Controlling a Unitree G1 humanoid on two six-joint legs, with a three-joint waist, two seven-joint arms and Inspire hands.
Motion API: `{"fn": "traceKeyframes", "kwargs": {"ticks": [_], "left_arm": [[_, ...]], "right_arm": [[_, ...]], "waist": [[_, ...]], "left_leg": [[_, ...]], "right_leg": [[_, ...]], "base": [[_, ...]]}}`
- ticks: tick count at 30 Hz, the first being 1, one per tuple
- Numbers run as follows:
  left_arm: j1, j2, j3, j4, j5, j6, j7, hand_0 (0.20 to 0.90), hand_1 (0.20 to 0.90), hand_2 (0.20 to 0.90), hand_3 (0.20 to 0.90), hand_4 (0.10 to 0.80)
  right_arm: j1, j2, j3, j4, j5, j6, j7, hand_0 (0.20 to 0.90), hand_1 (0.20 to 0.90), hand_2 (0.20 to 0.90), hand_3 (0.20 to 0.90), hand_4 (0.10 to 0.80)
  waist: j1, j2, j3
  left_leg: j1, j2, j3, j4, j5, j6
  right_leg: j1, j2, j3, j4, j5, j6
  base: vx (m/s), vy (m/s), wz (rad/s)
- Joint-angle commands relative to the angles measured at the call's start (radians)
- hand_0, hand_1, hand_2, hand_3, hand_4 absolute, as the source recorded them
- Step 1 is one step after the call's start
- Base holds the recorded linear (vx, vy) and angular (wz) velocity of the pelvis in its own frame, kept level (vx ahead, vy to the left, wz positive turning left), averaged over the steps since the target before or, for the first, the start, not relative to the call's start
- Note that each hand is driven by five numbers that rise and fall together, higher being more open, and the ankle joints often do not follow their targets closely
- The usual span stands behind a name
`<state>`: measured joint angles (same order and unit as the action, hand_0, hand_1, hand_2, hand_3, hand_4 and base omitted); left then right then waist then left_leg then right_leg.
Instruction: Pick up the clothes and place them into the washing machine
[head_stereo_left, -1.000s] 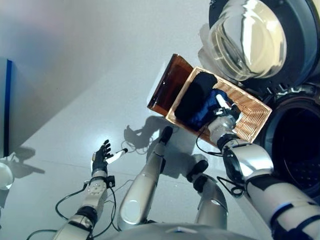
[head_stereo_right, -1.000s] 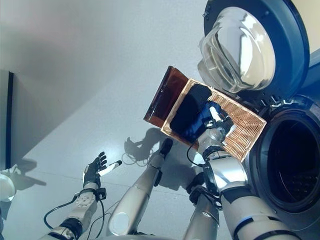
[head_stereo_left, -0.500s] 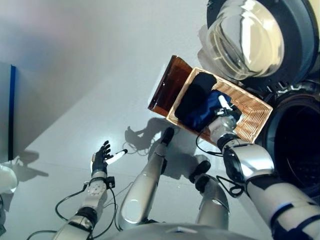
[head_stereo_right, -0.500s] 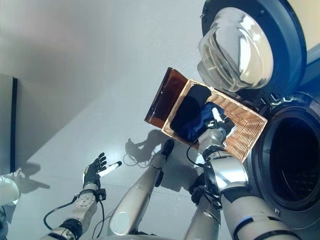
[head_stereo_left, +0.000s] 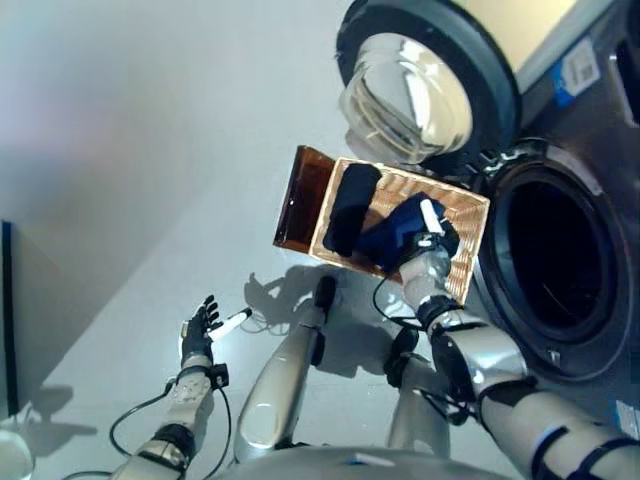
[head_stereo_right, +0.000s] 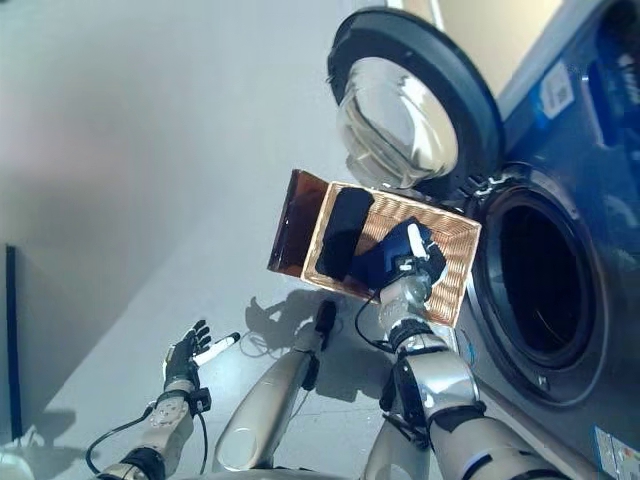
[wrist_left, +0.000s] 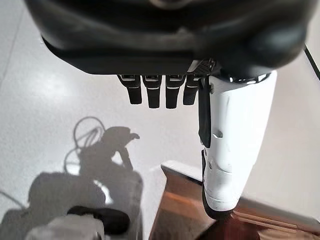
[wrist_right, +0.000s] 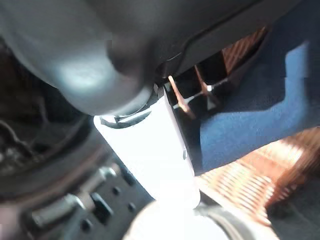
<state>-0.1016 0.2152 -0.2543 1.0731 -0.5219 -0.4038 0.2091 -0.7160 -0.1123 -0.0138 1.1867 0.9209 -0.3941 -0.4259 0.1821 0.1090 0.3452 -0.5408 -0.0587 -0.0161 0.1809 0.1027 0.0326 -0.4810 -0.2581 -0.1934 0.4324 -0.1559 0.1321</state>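
Working at the blue cloth (head_stereo_left: 395, 235) in the basket, beside the open washing machine (head_stereo_left: 560, 250).

Right hand (head_stereo_left: 432, 238) on the blue cloth, fingers buried, grip impossible to tell; black cloth (head_stereo_left: 345, 207) alongside. Left hand (head_stereo_left: 200, 325) idle over the floor, fingers straight, empty. Next, probably: lifting clear, swinging to the drum.

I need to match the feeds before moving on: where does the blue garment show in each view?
Left eye: blue garment in the wicker basket, under the right hand.
Right eye: same spot.
Left wrist: not in it.
Right wrist: beyond the hand.
Shared landmark: the basket.
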Motion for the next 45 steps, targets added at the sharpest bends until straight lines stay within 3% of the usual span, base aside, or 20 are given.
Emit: {"fn": "traceKeyframes", "kwargs": {"ticks": [1, 11, 15, 18, 19, 24, 26, 29, 36, 39, 45], "left_arm": [[0.030, -0.004, 0.012, 0.096, -0.043, -0.047, -0.009, 0.900, 0.900, 0.900, 0.900, 0.800], [0.088, -0.040, 0.042, 0.127, -0.080, -0.054, -0.054, 0.900, 0.900, 0.900, 0.900, 0.800], [0.098, -0.054, 0.032, 0.098, -0.091, -0.067, -0.078, 0.900, 0.900, 0.900, 0.900, 0.800], [0.079, -0.053, 0.019, 0.077, -0.094, -0.076, -0.082, 0.900, 0.900, 0.900, 0.900, 0.800], [0.067, -0.044, 0.019, 0.058, -0.097, -0.081, -0.084, 0.900, 0.900, 0.900, 0.900, 0.800], [0.051, -0.020, 0.026, 0.058, -0.087, -0.081, -0.086, 0.900, 0.900, 0.900, 0.900, 0.800], [0.053, -0.017, 0.022, 0.061, -0.084, -0.080, -0.093, 0.900, 0.900, 0.900, 0.900, 0.800], [0.055, -0.010, 0.023, 0.054, -0.095, -0.084, -0.097, 0.900, 0.900, 0.900, 0.900, 0.800], [0.076, 0.013, -0.004, 0.027, -0.092, -0.098, -0.101, 0.900, 0.900, 0.900, 0.900, 0.800], [0.080, 0.030, -0.009, 0.020, -0.082, -0.102, -0.096, 0.900, 0.900, 0.900, 0.900, 0.800], [0.088, 0.039, -0.022, -0.009, -0.038, -0.106, -0.086, 0.900, 0.900, 0.900, 0.900, 0.800]], "right_arm": [[0.070, -0.021, -0.002, -0.132, -0.028, -0.081, 0.045, 0.200, 0.200, 0.200, 0.200, 0.300], [0.249, -0.020, -0.007, -0.305, -0.027, -0.081, 0.170, 0.200, 0.200, 0.200, 0.200, 0.300], [0.244, -0.039, -0.031, -0.305, 0.062, -0.101, 0.246, 0.200, 0.200, 0.200, 0.200, 0.300], [0.212, -0.052, -0.048, -0.340, 0.109, -0.125, 0.268, 0.200, 0.200, 0.200, 0.200, 0.300], [0.193, -0.067, -0.059, -0.369, 0.124, -0.150, 0.264, 0.200, 0.200, 0.200, 0.200, 0.300], [0.144, -0.078, -0.066, -0.412, 0.150, -0.193, 0.263, 0.200, 0.200, 0.200, 0.200, 0.300], [0.119, -0.087, -0.080, -0.411, 0.169, -0.214, 0.259, 0.200, 0.200, 0.200, 0.200, 0.300], [0.072, -0.105, -0.105, -0.411, 0.189, -0.245, 0.248, 0.200, 0.200, 0.200, 0.200, 0.300], [-0.096, -0.280, -0.157, -0.287, 0.155, -0.276, 0.158, 0.200, 0.200, 0.200, 0.200, 0.300], [-0.187, -0.394, -0.124, -0.163, 0.078, -0.236, 0.097, 0.200, 0.200, 0.200, 0.200, 0.300], [-0.275, -0.519, -0.048, -0.051, -0.037, -0.172, 0.057, 0.200, 0.200, 0.200, 0.200, 0.300]], "waist": [[-0.018, 0.012, -0.081], [-0.071, 0.005, -0.171], [-0.078, 0.033, -0.167], [-0.089, 0.049, -0.126], [-0.100, 0.052, -0.078], [-0.116, 0.044, -0.050], [-0.116, 0.042, -0.055], [-0.114, 0.049, -0.049], [-0.089, 0.096, -0.054], [-0.069, 0.110, -0.064], [-0.043, 0.118, -0.078]], "left_leg": [[0.039, 0.006, 0.034, 0.041, -0.096, -0.056], [0.181, 0.026, 0.086, -0.094, -0.064, -0.058], [0.170, 0.028, 0.099, -0.080, -0.069, -0.055], [0.112, 0.035, 0.100, 0.014, -0.093, -0.048], [0.040, 0.041, 0.097, 0.142, -0.134, -0.054], [-0.117, 0.072, 0.075, 0.367, -0.214, -0.063], [-0.162, 0.079, 0.062, 0.446, -0.277, -0.067], [-0.226, 0.082, 0.054, 0.519, -0.304, -0.065], [-0.371, 0.073, 0.063, 0.615, -0.337, -0.069], [-0.406, 0.066, 0.067, 0.629, -0.339, -0.065], [-0.426, 0.052, 0.069, 0.606, -0.325, -0.066]], "right_leg": [[0.084, -0.002, 0.022, -0.214, 0.171, -0.003], [0.163, 0.006, 0.077, -0.350, 0.230, 0.022], [0.132, 0.005, 0.092, -0.333, 0.225, 0.017], [0.055, 0.019, 0.107, -0.234, 0.190, -0.005], [0.004, 0.026, 0.107, -0.134, 0.146, -0.022], [-0.130, 0.048, 0.093, 0.078, 0.063, -0.051], [-0.172, 0.052, 0.092, 0.151, 0.008, -0.052], [-0.239, 0.054, 0.095, 0.223, -0.012, -0.059], [-0.403, 0.035, 0.128, 0.343, -0.043, -0.067], [-0.448, 0.029, 0.140, 0.368, -0.047, -0.068], [-0.467, 0.009, 0.142, 0.358, -0.046, -0.065]], "base": [[0.070, 0.003, -0.34], [0.055, -0.005, -0.32], [-0.073, -0.009, -0.19], [-0.179, -0.043, -0.13], [-0.227, -0.094, -0.04], [-0.150, -0.101, 0.23], [-0.003, -0.069, 0.10], [-0.122, -0.025, 0.10], [-0.048, 0.044, 0.19], [-0.002, 0.057, -0.07], [0.021, 0.027, 0.05]]}}
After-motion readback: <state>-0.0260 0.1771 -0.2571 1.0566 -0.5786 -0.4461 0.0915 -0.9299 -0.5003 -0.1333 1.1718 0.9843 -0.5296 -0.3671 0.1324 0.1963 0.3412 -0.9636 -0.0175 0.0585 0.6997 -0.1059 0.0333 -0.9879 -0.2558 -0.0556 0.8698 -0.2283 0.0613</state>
